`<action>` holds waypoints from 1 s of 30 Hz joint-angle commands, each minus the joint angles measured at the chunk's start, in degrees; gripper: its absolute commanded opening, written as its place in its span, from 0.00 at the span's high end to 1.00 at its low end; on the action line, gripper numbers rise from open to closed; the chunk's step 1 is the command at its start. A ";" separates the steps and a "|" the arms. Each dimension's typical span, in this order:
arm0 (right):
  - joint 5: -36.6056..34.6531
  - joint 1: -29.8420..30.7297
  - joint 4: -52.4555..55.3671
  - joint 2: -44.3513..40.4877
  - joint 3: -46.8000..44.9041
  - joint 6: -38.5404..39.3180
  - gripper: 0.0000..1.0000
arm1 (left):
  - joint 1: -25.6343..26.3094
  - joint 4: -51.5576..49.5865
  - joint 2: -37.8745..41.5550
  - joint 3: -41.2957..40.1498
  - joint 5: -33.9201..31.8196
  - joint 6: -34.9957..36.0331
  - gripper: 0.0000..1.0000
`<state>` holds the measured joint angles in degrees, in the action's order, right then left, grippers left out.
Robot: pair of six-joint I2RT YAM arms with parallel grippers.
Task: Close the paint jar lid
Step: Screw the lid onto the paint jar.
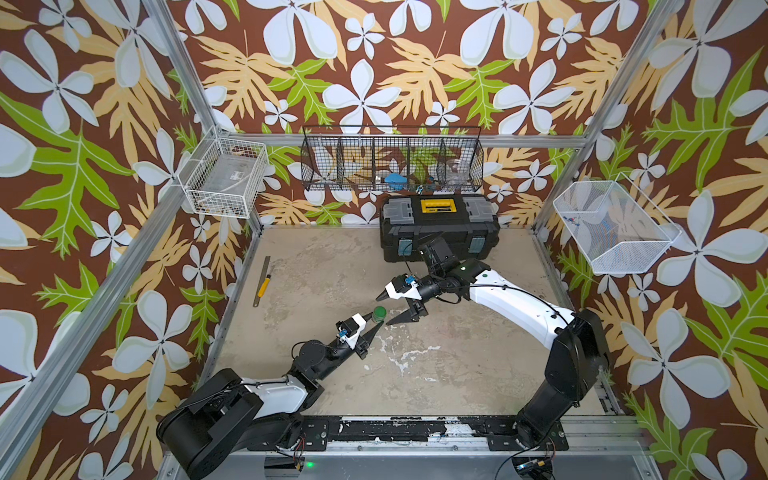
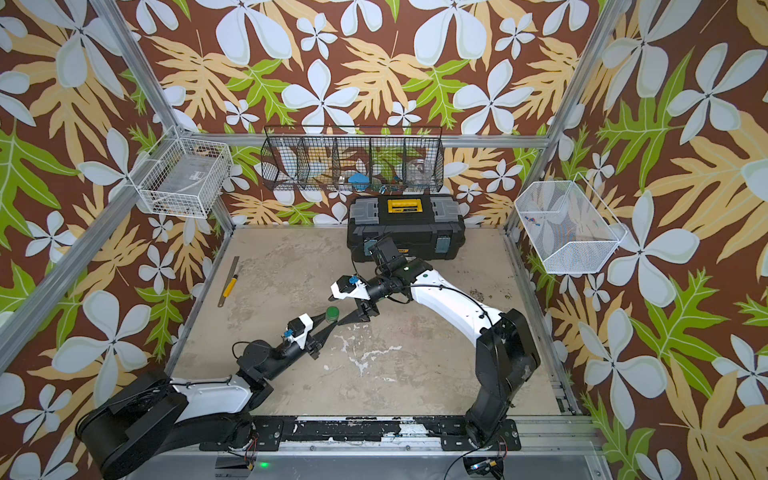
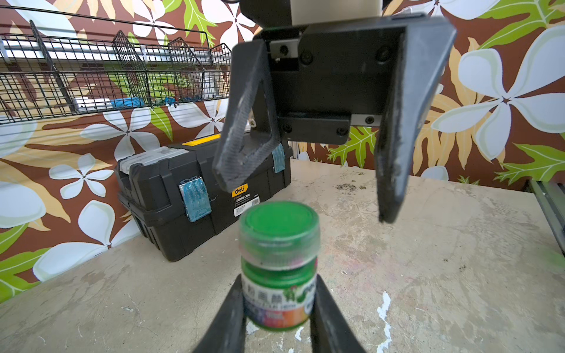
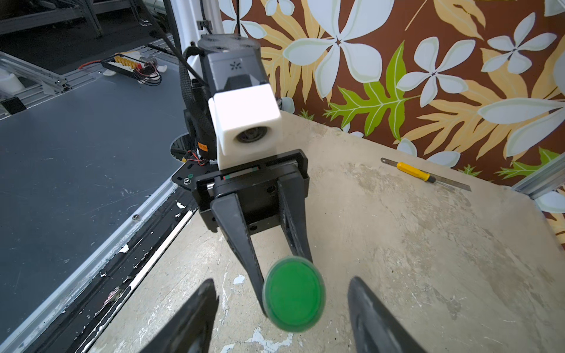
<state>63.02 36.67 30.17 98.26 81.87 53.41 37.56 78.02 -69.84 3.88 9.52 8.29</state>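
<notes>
a: where is the paint jar (image 3: 278, 293) sitting?
b: it is standing upright over the middle of the bench (image 1: 457, 353), in front of the black toolbox (image 1: 438, 226) and well apart from it. the left gripper (image 3: 278, 305) is clamping it low on the labelled body, one finger on each side. i cannot tell whether its base is resting on the bench.
a: and the lid (image 3: 279, 223)?
b: it is lying on top of the jar, covering the mouth. whether it is tight, i cannot tell.
a: what is the right gripper (image 3: 305, 198) doing?
b: it is hovering just beyond the jar with its jaws standing apart, one to either side of the lid, not touching it.
</notes>
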 commanded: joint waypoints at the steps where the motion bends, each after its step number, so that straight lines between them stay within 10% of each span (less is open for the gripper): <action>1: -0.43 0.25 0.27 0.35 0.37 0.33 0.34 | -0.04 1.37 -0.07 0.14 0.52 0.49 0.78; 30: -4.46 1.39 -3.52 1.16 -0.51 -5.38 0.65 | -0.03 1.37 -0.12 0.16 0.50 0.49 0.78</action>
<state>59.37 37.89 28.25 99.90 81.71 49.74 37.56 77.97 -70.00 3.88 9.50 8.71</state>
